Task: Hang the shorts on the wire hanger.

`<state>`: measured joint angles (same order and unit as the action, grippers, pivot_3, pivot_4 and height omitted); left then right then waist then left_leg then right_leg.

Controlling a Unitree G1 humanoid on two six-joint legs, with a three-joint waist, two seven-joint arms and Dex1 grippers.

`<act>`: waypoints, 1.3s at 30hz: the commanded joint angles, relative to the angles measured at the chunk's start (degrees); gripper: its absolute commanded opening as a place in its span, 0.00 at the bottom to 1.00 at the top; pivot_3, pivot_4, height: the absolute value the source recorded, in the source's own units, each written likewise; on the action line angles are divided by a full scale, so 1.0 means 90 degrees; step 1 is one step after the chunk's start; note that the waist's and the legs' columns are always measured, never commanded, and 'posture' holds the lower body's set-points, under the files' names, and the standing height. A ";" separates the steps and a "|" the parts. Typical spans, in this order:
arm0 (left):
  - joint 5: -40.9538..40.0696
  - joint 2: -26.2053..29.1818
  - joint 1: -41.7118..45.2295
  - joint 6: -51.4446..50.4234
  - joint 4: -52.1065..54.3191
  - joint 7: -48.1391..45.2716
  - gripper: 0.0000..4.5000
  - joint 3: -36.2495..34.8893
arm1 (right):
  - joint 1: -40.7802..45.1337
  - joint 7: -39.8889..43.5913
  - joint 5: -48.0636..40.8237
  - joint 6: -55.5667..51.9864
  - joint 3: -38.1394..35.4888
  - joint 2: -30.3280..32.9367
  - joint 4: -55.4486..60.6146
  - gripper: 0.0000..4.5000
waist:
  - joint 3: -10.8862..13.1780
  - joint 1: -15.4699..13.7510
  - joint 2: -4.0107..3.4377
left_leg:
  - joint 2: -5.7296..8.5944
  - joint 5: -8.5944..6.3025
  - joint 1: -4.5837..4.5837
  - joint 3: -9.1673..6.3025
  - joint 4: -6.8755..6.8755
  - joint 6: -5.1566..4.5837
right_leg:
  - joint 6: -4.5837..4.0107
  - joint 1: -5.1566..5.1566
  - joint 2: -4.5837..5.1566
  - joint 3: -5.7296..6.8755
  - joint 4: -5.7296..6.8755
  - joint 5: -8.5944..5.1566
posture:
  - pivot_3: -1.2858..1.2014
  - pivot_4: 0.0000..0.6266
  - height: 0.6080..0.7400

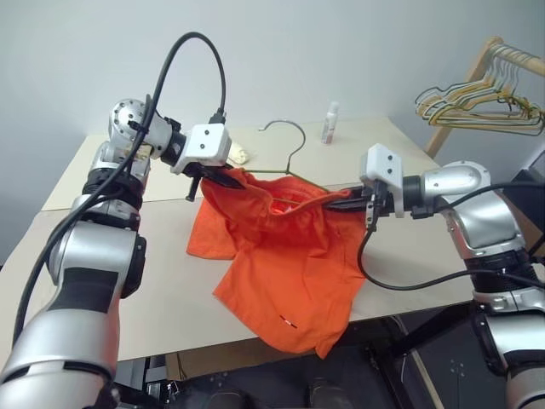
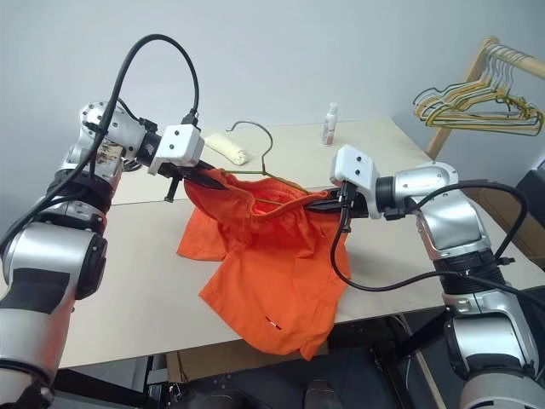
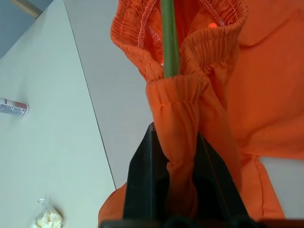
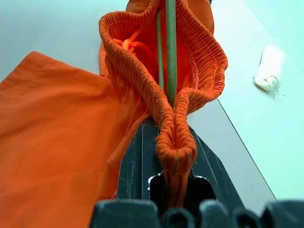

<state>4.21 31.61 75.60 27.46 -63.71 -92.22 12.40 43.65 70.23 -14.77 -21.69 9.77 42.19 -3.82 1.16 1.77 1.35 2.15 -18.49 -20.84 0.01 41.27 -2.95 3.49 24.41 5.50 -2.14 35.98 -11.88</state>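
Our left hand point(image 1: 223, 178) clenched on one end of the shorts' point(image 1: 285, 273) waistband, our right hand point(image 1: 347, 203) clenched on the other end, shorts stretched between them above the worktop point(image 1: 128, 281), legs trailing over its front edge, wire hanger point(image 1: 289, 145) threaded through the waistband, hook rising behind.

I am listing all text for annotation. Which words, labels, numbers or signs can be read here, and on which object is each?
No text can be read.
Small bottle: its label has print, too small and blurred to read.
Shorts: a small white mark near the hem, too small to read.
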 commanded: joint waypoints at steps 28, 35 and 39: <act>-0.2755 -0.0509 -0.2153 -0.2991 0.3164 0.1961 1.00 -0.2397 | -0.1646 -0.4075 -0.0844 -0.5681 -0.4130 0.0621 0.3342 0.01 | -0.0008 0.0208 -0.0011 | -0.0007 -0.0004 -0.0028 -0.0004 0.0006 -0.0002 | 0.0007 0.0026 0.0030 -0.0011 0.0006 0.0006 | 0.44 0.00 1.00; -0.3448 -0.0783 -0.3784 -0.4825 0.6272 0.2791 1.00 -0.1994 | -0.1337 -0.5343 -0.0371 -0.7789 -0.4594 0.0660 0.3919 0.01 | -0.0020 0.0463 -0.0032 | 0.0009 0.0003 -0.0054 0.0003 0.0003 0.0011 | 0.0014 0.0064 0.0077 -0.0030 0.0008 0.0010 | 0.42 0.00 1.00; -0.3671 -0.1009 -0.3967 -0.5203 0.6900 0.3268 1.00 -0.1921 | -0.1010 -0.6356 0.0172 -0.7868 -0.4839 0.0668 0.3344 0.01 | -0.0043 0.0531 -0.0067 | 0.0018 -0.0012 -0.0049 0.0002 0.0002 -0.0014 | 0.0015 0.0058 0.0087 -0.0030 -0.0013 0.0011 | 0.42 0.00 1.00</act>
<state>-27.32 22.84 39.91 -18.48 -4.45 -64.72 -4.73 32.41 17.06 -15.99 -92.06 -30.57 47.46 26.83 0.78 6.55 0.75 2.33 -18.60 -21.28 0.04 41.27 -3.07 3.63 24.93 6.29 -2.41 35.84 -11.78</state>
